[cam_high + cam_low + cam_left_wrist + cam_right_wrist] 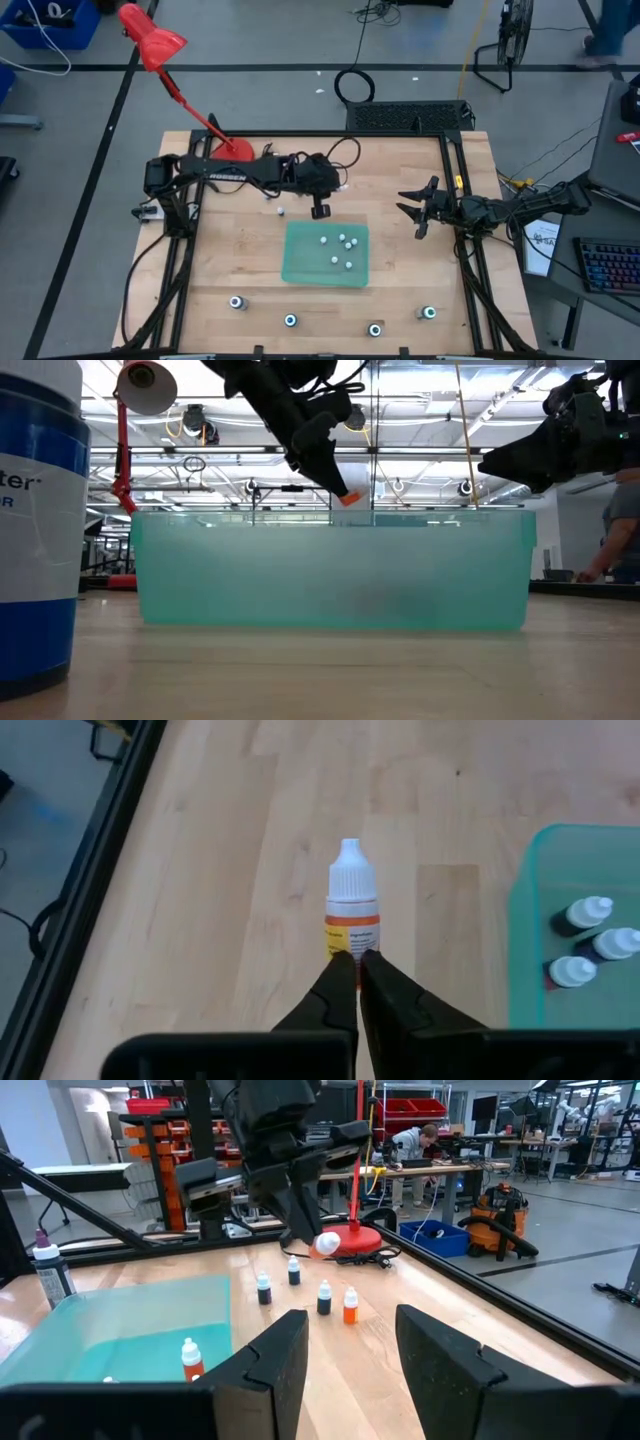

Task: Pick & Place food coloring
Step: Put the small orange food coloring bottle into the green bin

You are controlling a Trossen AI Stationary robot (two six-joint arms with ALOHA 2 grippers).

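Left gripper [357, 960] raised above the tabletop [240, 255], just beyond the middle of the green tray's [300, 270] far edge; jaws clenched on a small food coloring bottle [353, 905] with white cap and orange label, gripped at its base, cap pointing away from the wrist. In the low view, bottle's orange end visible above the tray wall. Several white-capped bottles [340, 250] standing inside the tray. Four more small bottles [322, 1298] upright on the wood beyond the tray, near the red lamp base [235, 150]. Four larger bottles [290, 321] in a row along the tabletop's front edge. Right gripper [418, 208] idle at the right side, clear of the tray, jaws released and apart, empty.
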